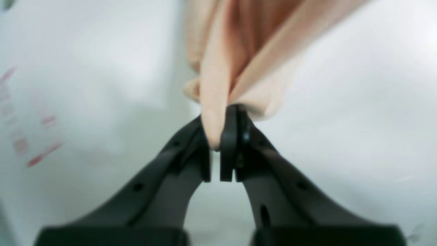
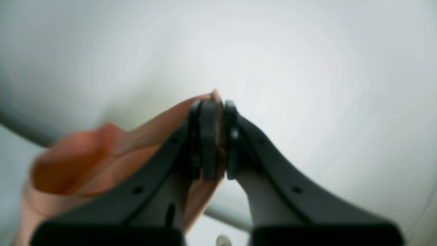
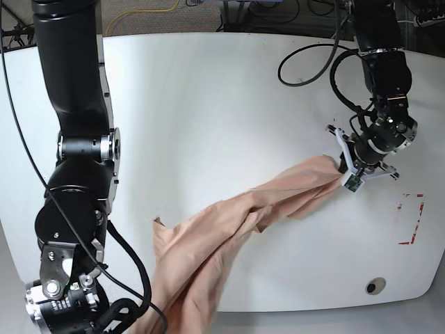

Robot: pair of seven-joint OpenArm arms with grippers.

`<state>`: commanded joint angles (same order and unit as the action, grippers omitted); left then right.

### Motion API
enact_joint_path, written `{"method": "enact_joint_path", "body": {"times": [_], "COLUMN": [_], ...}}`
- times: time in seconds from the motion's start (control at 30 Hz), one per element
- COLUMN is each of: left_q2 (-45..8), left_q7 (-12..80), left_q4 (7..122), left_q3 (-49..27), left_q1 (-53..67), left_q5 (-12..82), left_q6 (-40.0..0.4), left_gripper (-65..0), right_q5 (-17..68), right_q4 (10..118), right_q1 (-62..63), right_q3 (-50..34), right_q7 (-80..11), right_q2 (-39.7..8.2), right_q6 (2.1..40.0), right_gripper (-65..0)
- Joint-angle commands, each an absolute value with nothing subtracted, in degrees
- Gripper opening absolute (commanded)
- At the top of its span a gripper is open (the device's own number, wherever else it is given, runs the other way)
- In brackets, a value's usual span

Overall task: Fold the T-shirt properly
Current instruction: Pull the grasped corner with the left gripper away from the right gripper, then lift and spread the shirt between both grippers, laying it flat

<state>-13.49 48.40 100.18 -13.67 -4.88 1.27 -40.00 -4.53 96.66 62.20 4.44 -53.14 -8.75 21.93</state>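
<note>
Both grippers, left (image 1: 220, 143) and right (image 2: 215, 136), pinch thin edges of the T-shirt (image 3: 229, 236) stretched in a bunched rope across the table (image 3: 208, 104); more pull could slip the fabric free.

White desk (image 3: 208, 104), rounded corners. Red markings (image 3: 411, 219) near my left edge, a small round dark fitting (image 3: 375, 286) just below them. Black cable loop (image 3: 306, 66) on far side. Yellow cable (image 3: 142, 15) beyond the desk.
</note>
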Motion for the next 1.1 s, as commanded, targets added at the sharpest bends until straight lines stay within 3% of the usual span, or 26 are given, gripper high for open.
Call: {"method": "enact_joint_path", "body": {"times": [0.23,0.47,0.87,1.1], "left_q2": [-15.8,-18.2,-22.6,-22.5], "left_q7": [51.0,51.6,61.1,61.2], "left_q4": [102.5,103.3,103.5,104.2], "left_q3": [-18.2,-18.7,-18.8,-18.6], "left_q1": [-7.1,-11.7,-26.3,-24.0], "left_q5": [1.2,1.0,1.2,1.2], "left_q6": [-40.0,-40.0,-40.0,-40.0], "left_gripper": [-65.0,-65.0,-65.0,-65.0], "right_q5": [-4.5,-4.6,-4.6,-4.6], "right_q4": [92.2,86.1,81.3,82.4], "right_q1": [59.6,59.7,60.4,52.2], "right_q3": [0.9,0.2,-5.5,-6.6], "right_q7": [-52.8,-50.2,-50.2,-50.2], "right_q2": [-10.5,-10.6,-11.9,-13.7], "right_q6": [21.9,21.6,21.6,21.6], "right_gripper": [-65.0,-65.0,-65.0,-65.0]}}
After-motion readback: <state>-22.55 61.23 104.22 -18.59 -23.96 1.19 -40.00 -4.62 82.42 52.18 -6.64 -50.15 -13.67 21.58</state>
